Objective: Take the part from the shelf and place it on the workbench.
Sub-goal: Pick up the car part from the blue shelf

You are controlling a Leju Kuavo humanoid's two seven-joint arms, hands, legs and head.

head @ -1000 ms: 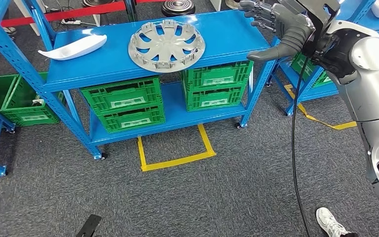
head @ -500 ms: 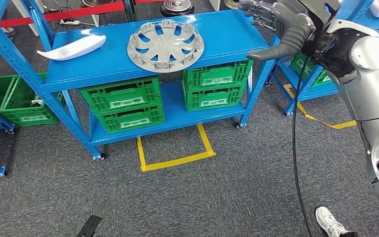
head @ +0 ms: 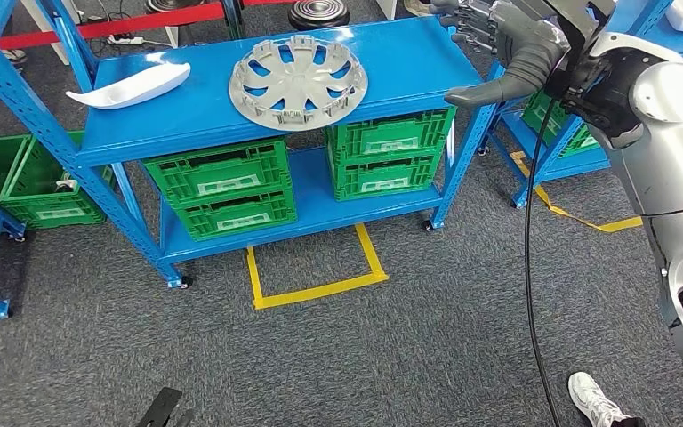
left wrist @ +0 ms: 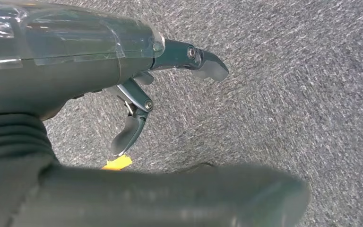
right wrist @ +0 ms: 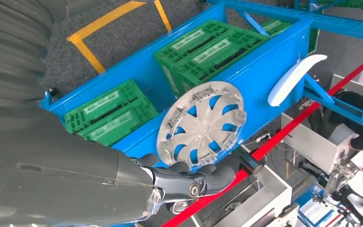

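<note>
A grey wheel cover (head: 298, 82) lies flat on the top board of the blue shelf (head: 409, 53), and it also shows in the right wrist view (right wrist: 202, 124). A white curved part (head: 129, 86) lies at the shelf's left end (right wrist: 293, 78). My right hand (head: 507, 40) is raised over the shelf's right end, to the right of the wheel cover and apart from it, fingers spread and thumb out, holding nothing. Its dark fingers (right wrist: 189, 182) reach towards the cover. My left hand (left wrist: 75, 52) hangs over grey carpet with its fingers apart and nothing in it.
Green crates (head: 227, 182) fill the lower board of the shelf, with more at the left (head: 18, 178). A yellow tape square (head: 316, 267) marks the carpet in front. A black cable (head: 530, 267) hangs from my right arm. A person's shoe (head: 598, 400) is at lower right.
My right hand has edged slightly upward over the shelf's right end. The whole picture has shifted a little; the parts on the shelf lie as before.
</note>
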